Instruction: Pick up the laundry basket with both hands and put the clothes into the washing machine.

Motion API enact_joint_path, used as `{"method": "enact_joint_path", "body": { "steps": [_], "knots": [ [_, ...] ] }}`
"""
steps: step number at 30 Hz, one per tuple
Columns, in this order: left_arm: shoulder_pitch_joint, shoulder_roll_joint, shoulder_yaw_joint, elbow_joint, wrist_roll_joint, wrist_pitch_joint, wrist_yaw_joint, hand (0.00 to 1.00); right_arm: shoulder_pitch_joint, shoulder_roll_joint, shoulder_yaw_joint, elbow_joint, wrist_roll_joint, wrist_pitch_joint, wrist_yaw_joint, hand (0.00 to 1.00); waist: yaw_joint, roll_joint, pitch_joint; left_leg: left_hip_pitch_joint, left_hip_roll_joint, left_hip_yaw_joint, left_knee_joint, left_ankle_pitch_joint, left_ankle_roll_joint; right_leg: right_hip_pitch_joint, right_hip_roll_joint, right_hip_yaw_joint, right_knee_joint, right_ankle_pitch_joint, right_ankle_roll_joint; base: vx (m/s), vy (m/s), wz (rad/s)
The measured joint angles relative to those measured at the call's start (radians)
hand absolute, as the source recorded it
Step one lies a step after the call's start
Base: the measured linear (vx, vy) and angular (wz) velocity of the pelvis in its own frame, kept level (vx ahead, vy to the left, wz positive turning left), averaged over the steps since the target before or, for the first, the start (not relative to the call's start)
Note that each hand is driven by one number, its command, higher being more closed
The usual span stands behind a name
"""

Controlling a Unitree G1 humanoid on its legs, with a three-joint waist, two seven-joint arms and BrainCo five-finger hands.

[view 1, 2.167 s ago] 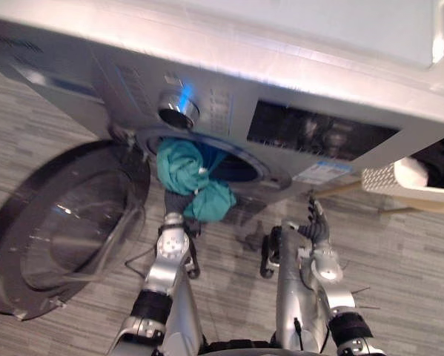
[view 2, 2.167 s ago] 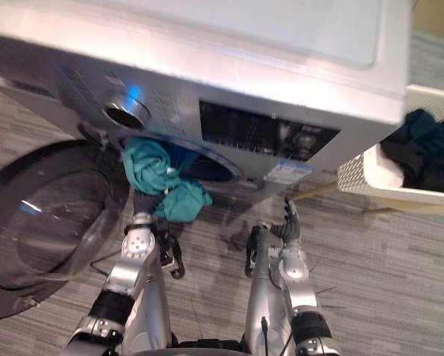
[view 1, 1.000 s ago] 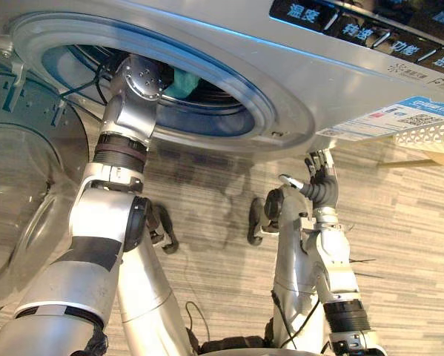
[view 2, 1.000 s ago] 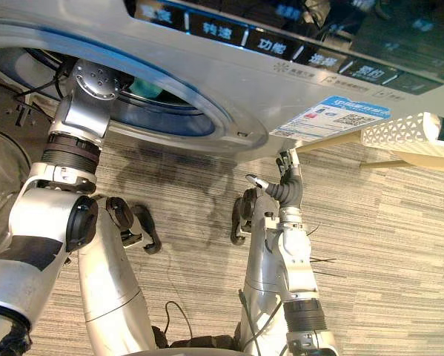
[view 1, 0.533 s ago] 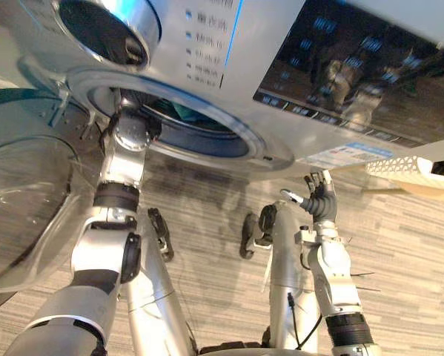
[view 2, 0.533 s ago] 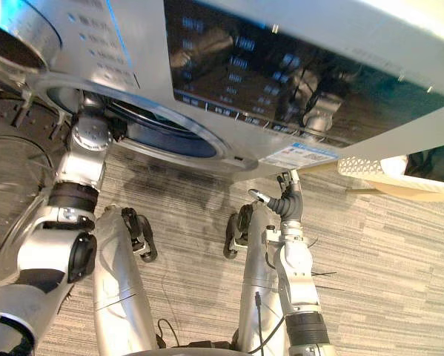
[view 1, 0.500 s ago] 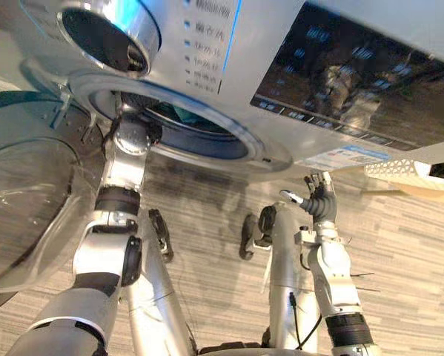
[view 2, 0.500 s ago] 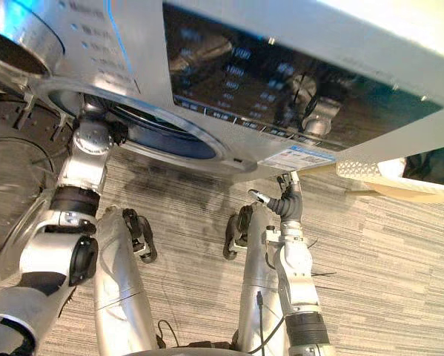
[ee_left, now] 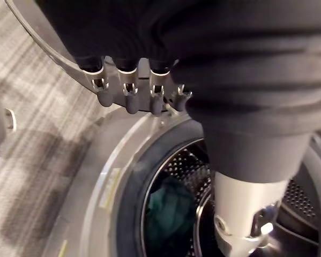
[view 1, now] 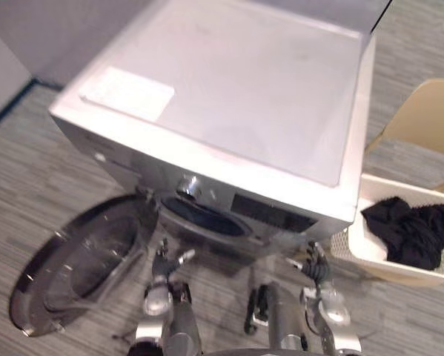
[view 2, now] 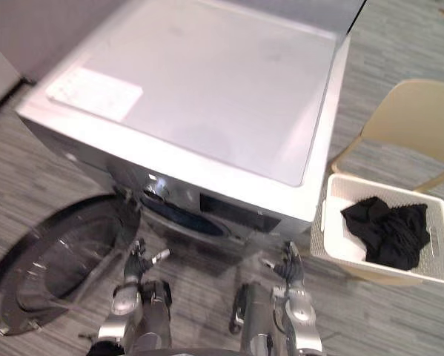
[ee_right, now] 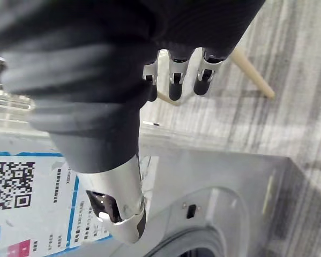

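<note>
Both empty, fingers loosely spread: left hand (view 2: 136, 261), right hand (view 2: 288, 263), before silver front-loading washing machine (view 2: 207, 96), round door (view 2: 58, 259) open. White perforated laundry basket (view 2: 339, 236) upright on beige chair (view 2: 407, 119) right of machine, long axis left-right, holding black clothes (view 2: 388, 228). Teal cloth (ee_left: 168, 211) in drum.

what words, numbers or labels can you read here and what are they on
No text reads clearly.
Sticker on the washing machine front: a square code and lines of print, too small to read.
White label on the machine's top: blurred, nothing legible.
Control panel: dark, marks too small to read.
</note>
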Motion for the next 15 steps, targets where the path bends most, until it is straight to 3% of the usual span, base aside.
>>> {"method": "enact_joint_path", "body": {
  "steps": [3,10,15],
  "knots": [
    [-0.006,0.012,0.001,0.088,0.030,0.000,-0.019,0.00,-0.016,-0.020,-0.019,0.122,0.002,0.013,0.001,0.00,0.001,0.022,-0.018,0.101,-0.020,0.020,-0.158,0.068,0.000,0.077,0.033,0.026,-0.160,0.081,0.009,0.14,0.085,-0.28],
    [-0.007,0.030,-0.015,0.184,0.113,0.007,-0.045,0.00,-0.027,-0.042,-0.072,0.247,0.005,0.018,0.002,0.00,-0.024,0.027,-0.068,0.243,-0.052,0.060,-0.269,0.089,0.007,0.220,0.063,0.120,-0.423,0.231,0.038,0.07,0.090,-0.44],
    [-0.046,0.047,-0.057,0.225,0.142,0.023,-0.061,0.00,-0.060,-0.036,-0.073,0.269,0.046,0.036,0.001,0.00,-0.029,0.019,-0.062,0.295,-0.064,0.193,-0.249,0.068,0.015,0.156,0.088,0.351,-0.463,0.314,0.042,-0.08,0.046,-1.26]
  ]
}}
